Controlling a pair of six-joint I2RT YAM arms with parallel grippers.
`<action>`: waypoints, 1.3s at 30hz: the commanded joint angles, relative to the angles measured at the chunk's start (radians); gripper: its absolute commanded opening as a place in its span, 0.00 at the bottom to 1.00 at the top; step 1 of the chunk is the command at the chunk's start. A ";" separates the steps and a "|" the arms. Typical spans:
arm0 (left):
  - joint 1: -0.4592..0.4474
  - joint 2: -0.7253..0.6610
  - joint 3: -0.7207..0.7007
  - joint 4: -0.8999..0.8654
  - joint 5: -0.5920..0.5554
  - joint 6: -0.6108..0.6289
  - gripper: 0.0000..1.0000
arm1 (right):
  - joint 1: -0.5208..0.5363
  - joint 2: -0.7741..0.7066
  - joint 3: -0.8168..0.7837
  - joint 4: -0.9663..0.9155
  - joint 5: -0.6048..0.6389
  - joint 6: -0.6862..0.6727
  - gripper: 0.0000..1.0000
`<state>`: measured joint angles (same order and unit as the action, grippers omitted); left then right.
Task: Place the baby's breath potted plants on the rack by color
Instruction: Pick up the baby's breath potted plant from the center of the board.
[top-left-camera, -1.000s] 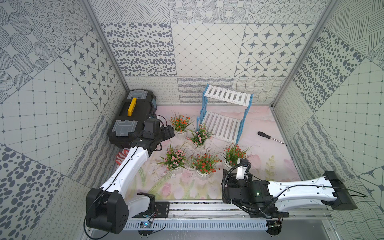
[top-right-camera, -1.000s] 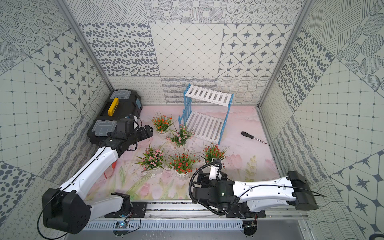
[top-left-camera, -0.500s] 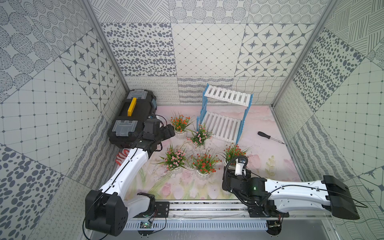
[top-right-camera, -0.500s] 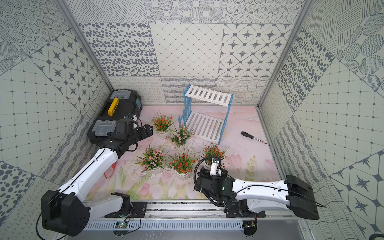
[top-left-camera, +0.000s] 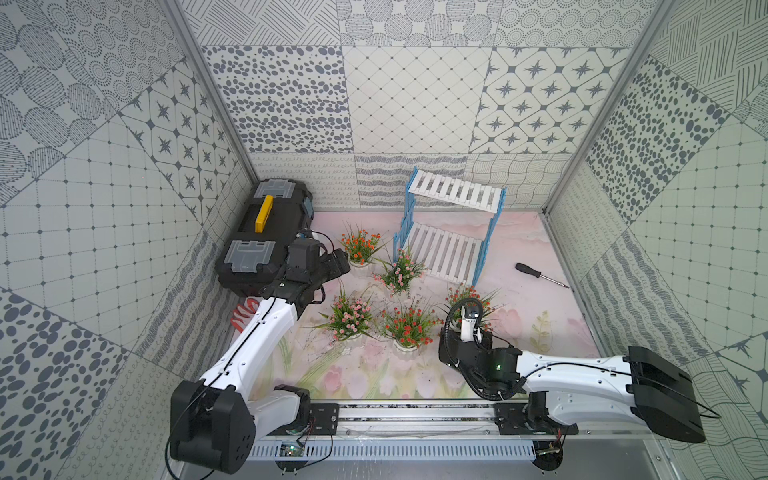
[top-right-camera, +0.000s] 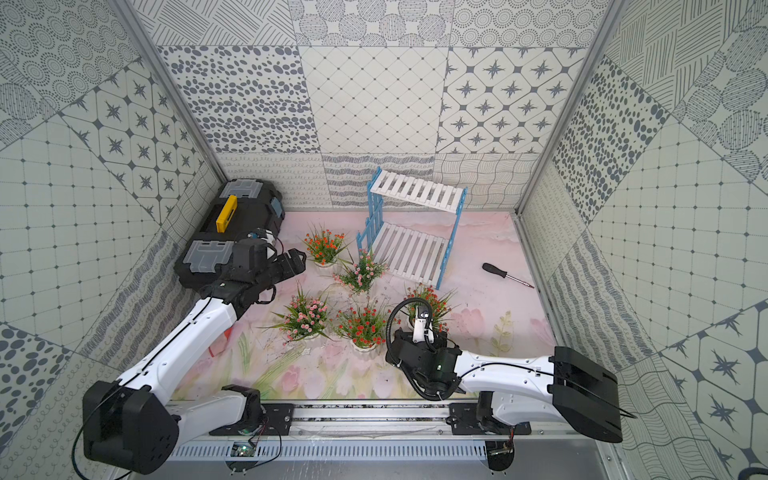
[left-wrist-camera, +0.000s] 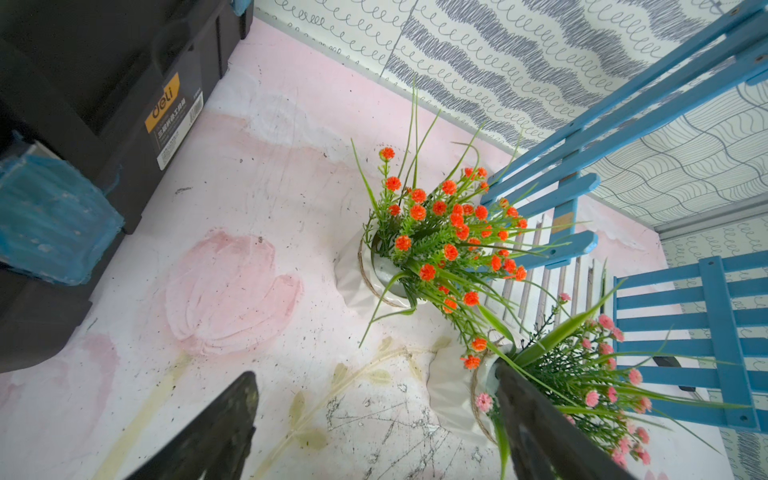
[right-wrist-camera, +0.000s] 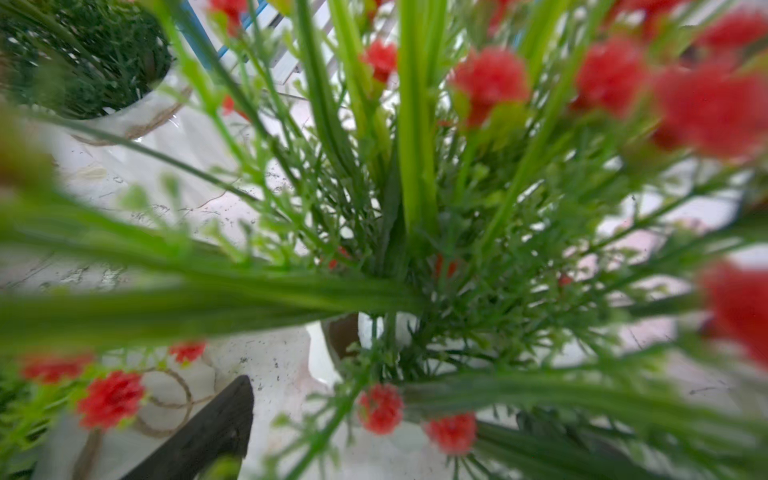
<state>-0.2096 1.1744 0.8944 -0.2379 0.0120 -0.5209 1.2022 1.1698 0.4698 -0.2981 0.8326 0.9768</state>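
The rack (top-left-camera: 446, 249), white slats between light-blue picket sides, stands upright at the back of the surface (top-left-camera: 523, 245), its upper tier behind the lower. Five white-potted plants stand upright before it. The far orange-red plant (top-left-camera: 360, 248) is left of the rack, and the rear pink plant (top-left-camera: 400, 272) is just beside its front-left corner. Nearer are the front pink plant (top-left-camera: 351, 319), the middle orange-red plant (top-left-camera: 409, 327) beside it, and the right orange-red plant (top-left-camera: 457, 293) near the rack's front-right leg.

Rack (top-right-camera: 409, 249) at bench (top-right-camera: 478, 353) rear. 5 plants, all on bench:
- orange-red plant A (top-right-camera: 325, 246) just left of rack
- pink plant B (top-right-camera: 360, 272) at its front-left corner
- pink plant C (top-right-camera: 305, 318) & orange-red plant D (top-right-camera: 363, 326) further fwd-left
- orange-red plant E (top-right-camera: 434, 301) by front-right leg, right gripper (top-right-camera: 426, 316) over it

Screwdriver (top-right-camera: 505, 274) right of rack.
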 joint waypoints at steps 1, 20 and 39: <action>-0.006 0.000 -0.005 0.054 -0.012 0.000 0.90 | -0.025 -0.012 -0.028 0.094 -0.009 -0.038 0.98; -0.034 -0.010 -0.049 0.142 -0.020 -0.012 0.90 | -0.160 0.104 -0.052 0.392 -0.060 -0.270 0.97; -0.042 -0.022 -0.052 0.166 -0.032 -0.015 0.90 | -0.163 0.023 -0.025 0.349 -0.049 -0.350 0.77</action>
<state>-0.2485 1.1603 0.8421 -0.1169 -0.0067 -0.5362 1.0367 1.2366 0.4232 0.0212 0.7792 0.6609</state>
